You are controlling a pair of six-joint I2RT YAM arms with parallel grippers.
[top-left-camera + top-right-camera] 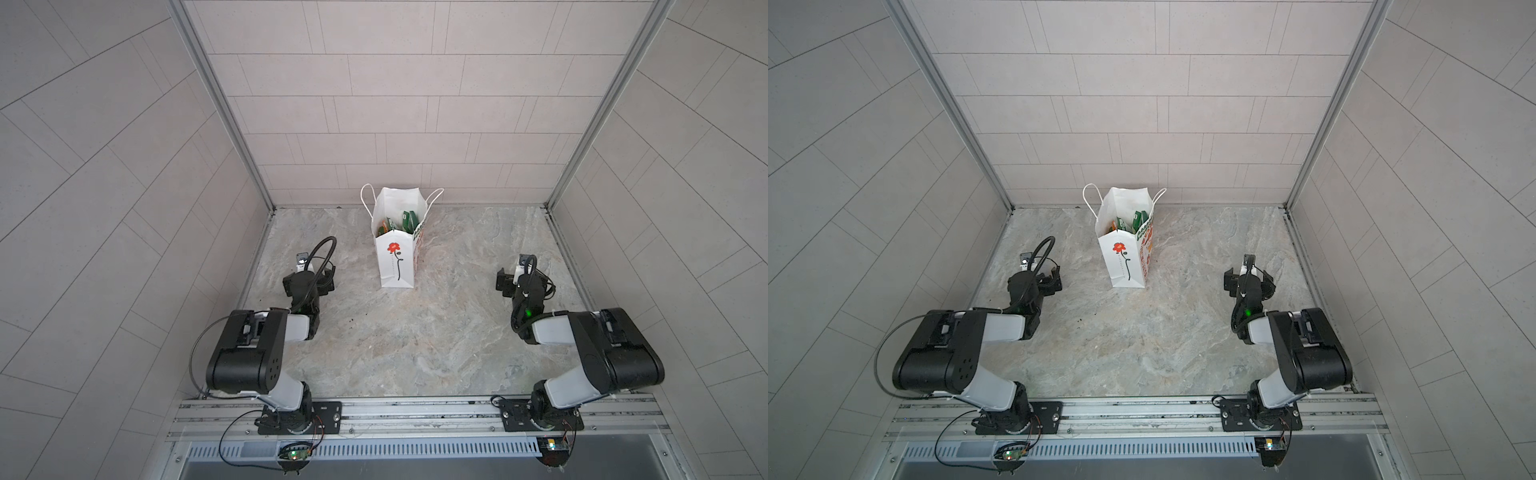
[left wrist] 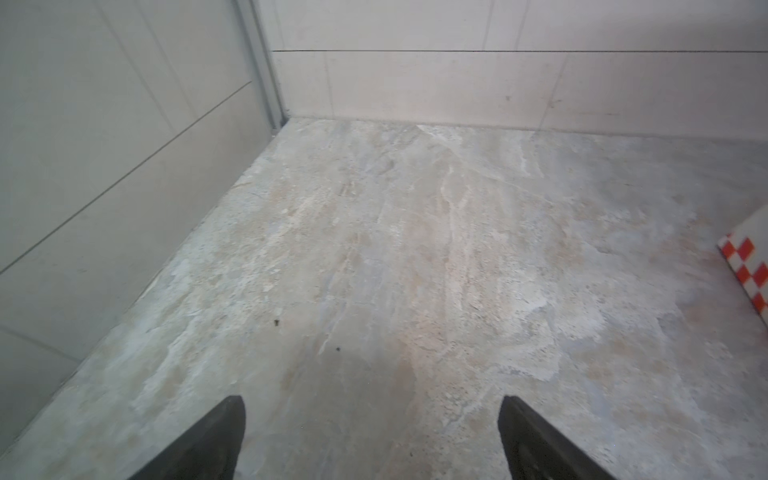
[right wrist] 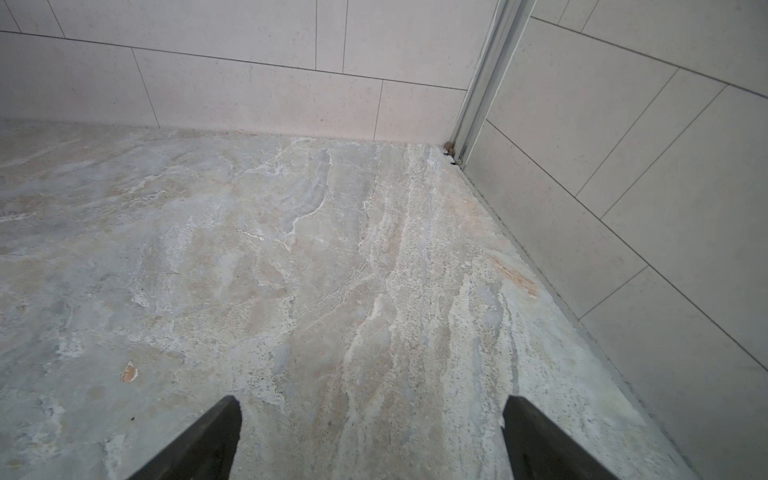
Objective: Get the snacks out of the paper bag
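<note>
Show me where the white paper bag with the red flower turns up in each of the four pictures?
Top view: paper bag stands upright mid-picture, near the back wall.
Top view: same bag, slightly left of centre.
Left wrist: only a red-checked sliver at the picture's edge, likely its side.
Right wrist: not in it.
Shared landmark: the marbled tabletop meeting the tiled back wall.

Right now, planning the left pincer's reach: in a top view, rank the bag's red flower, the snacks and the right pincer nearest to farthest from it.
1. The red flower, on the paper bag's front face, right of the left pincer.
2. The snacks, inside the bag, behind the flower.
3. The right pincer, across the table.
</note>
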